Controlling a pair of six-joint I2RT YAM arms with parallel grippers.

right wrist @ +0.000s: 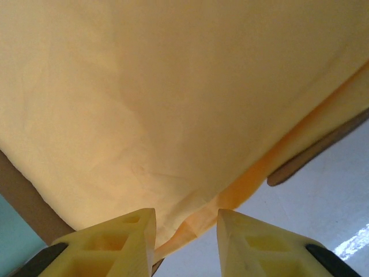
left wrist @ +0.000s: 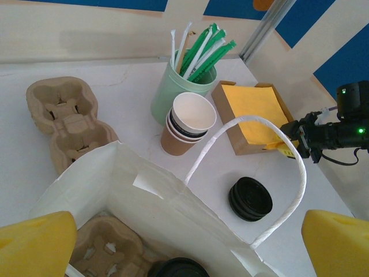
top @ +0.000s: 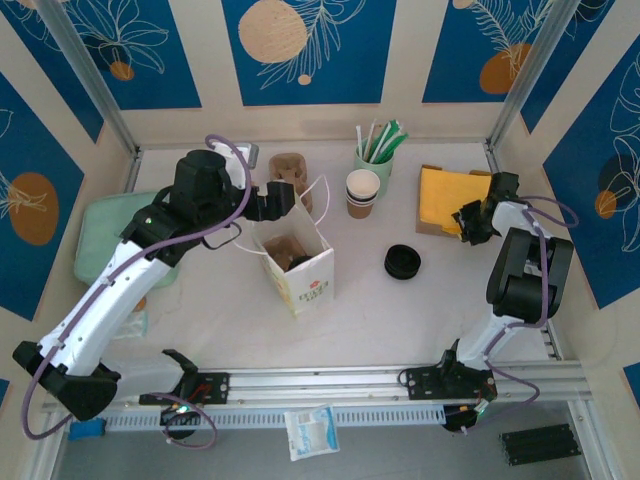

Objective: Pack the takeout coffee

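Note:
The takeout coffee shows as a round black lid (left wrist: pixel 179 268) low inside the white paper bag (left wrist: pixel 144 202), beside a cardboard carrier (left wrist: pixel 95 251) in the bag's bottom; its brown side is hidden. My left gripper (left wrist: pixel 184 254) hangs over the bag's mouth (top: pixel 295 255), open wide, with its yellow fingers (left wrist: pixel 34 245) on either side and nothing held. My right gripper (right wrist: pixel 185 231) is closing at the far right, with a corner of the yellow napkins (right wrist: pixel 173 104) lying between its fingertips. From above, the right gripper (top: pixel 468 222) sits at the napkin box (top: pixel 452 200).
Loose black lids (top: pixel 402 262) lie right of the bag. Behind it stand a stack of lidless cups (top: pixel 362 192), a green cup of straws (top: pixel 375 152) and a second cardboard carrier (top: pixel 290 175). A green tray (top: pixel 110 235) lies at the left.

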